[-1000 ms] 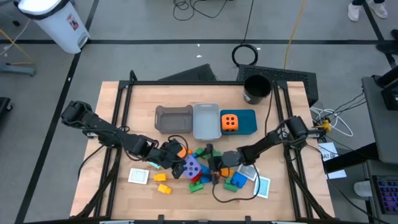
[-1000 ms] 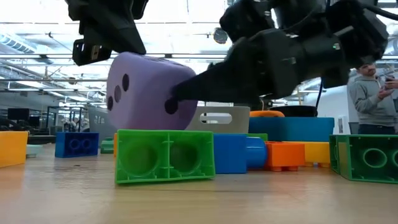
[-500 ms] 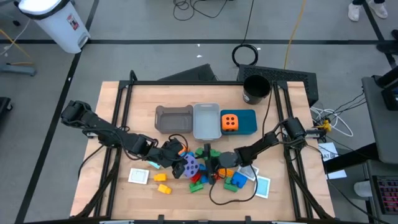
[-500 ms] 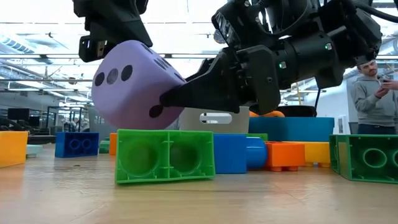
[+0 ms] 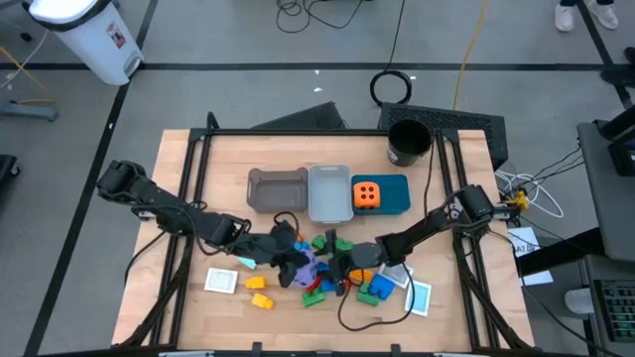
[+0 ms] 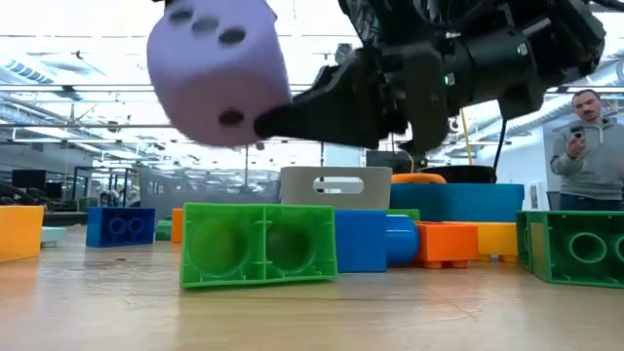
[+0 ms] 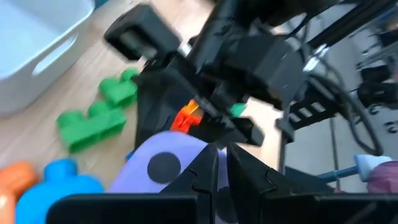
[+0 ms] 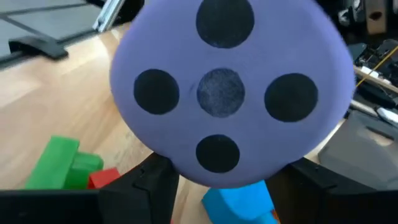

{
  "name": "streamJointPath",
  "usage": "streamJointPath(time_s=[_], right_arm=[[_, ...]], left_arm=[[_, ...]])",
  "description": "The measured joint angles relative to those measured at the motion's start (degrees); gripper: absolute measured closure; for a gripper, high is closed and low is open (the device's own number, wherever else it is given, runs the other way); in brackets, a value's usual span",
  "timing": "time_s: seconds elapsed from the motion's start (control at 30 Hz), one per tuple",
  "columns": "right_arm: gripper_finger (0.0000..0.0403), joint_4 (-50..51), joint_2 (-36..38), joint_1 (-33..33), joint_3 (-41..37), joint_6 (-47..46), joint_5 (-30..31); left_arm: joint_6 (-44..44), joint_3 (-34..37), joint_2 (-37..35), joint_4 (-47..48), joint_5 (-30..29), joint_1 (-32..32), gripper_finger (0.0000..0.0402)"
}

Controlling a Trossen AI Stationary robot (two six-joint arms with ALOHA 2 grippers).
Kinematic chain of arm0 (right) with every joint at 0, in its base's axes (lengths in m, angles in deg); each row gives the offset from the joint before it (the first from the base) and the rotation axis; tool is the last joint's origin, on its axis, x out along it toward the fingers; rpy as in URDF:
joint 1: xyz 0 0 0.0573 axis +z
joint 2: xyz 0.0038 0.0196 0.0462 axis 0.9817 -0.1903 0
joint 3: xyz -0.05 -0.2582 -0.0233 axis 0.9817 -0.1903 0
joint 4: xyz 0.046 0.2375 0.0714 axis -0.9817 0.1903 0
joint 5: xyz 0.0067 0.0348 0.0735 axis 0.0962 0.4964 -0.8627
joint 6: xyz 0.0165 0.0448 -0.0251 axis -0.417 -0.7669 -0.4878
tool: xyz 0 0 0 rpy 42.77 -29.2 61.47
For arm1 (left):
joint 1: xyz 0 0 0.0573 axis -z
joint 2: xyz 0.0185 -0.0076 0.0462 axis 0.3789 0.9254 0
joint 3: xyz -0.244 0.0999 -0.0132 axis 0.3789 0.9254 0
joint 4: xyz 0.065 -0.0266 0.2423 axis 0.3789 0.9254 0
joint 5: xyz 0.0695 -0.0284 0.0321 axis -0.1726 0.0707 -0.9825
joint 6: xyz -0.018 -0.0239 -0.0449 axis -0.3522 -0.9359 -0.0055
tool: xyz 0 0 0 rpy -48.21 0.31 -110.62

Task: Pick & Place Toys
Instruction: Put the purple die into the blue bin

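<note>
The purple dotted cube (image 6: 214,68) hangs above the bricks near the table's front middle, with my right gripper (image 6: 283,117) shut on it from the right. It fills the right wrist view, its five-dot face (image 8: 227,93) toward the camera. My left gripper (image 7: 216,163) is shut and lies over the cube's left upper side (image 5: 306,264), hiding most of it from above. Under the cube lie loose bricks: green (image 6: 258,244), blue (image 6: 363,240) and orange (image 6: 448,244). My right gripper pinches the purple cube between its two fingers (image 8: 146,183), one on each side of the cube's lower part (image 8: 140,140). The fingers come about level from the table's right. The cube is lifted clear of the table and tilted. My left gripper's shut fingertips stand right at the cube's surface (image 7: 186,163); whether they touch it cannot be told.
Behind the pile stand a grey bin (image 5: 278,188), a clear bin (image 5: 328,191) and a teal bin (image 5: 395,194) holding an orange dotted cube (image 5: 366,194). A black cup (image 5: 409,141) stands far right. White cards (image 5: 221,281) and yellow bricks (image 5: 260,297) lie near the front. A person stands beyond the table (image 6: 585,146).
My right gripper has shut on the purple cube. The cube has come up off the table, clear above the green brick, and has tipped, so other dots now face the low camera. My left gripper has gone up with it, still shut.
</note>
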Motion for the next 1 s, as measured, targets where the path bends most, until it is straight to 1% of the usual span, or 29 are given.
streamJointPath(time_s=[0.07,0.2,0.3,0.47,0.57,0.73,0.83,0.93,1.0], right_arm=[[0.0205,1.1,0.8,0.0,0.1,0.0,0.0],[0.0205,6.0,2.6,0.2,0.1,-0.3,0.1],[0.0205,12.8,4.3,0.0,0.1,-1.8,0.2],[0.0205,22.7,4.2,-0.7,0.2,-3.1,0.1],[0.0204,26.7,4.3,-0.7,0.1,-3.2,0.2],[0.0203,28.9,4.3,-0.7,0.2,-3.2,0.4],[0.0203,29.1,4.3,-0.7,0.2,-3.2,0.4],[0.0203,29.6,4.3,-0.7,0.2,-3.5,0.6],[0.0202,29.8,4.3,-0.7,0.1,-5.7,2.1]], left_arm=[[0.9,0.0,-0.1,-1.6,0.1,-0.2,0.0366],[1.6,0.0,0.0,-1.2,0.5,-0.6,0.0367],[1.5,0.0,0.0,1.5,0.4,-0.7,0.0366],[1.2,0.1,0.3,4.9,-3.2,-0.6,0.0367],[1.3,0.1,1.6,4.9,-3.6,-0.6,0.0367],[2.5,0.1,2.6,3.9,-4.2,-1.3,0.0367],[4.1,0.1,0.9,2.9,-6.5,-1.3,0.0366],[6.2,0.1,-1.9,1.6,-7.5,-1.3,0.0367],[7.4,0.1,-3.4,0.8,-8.1,-1.3,0.0366]])
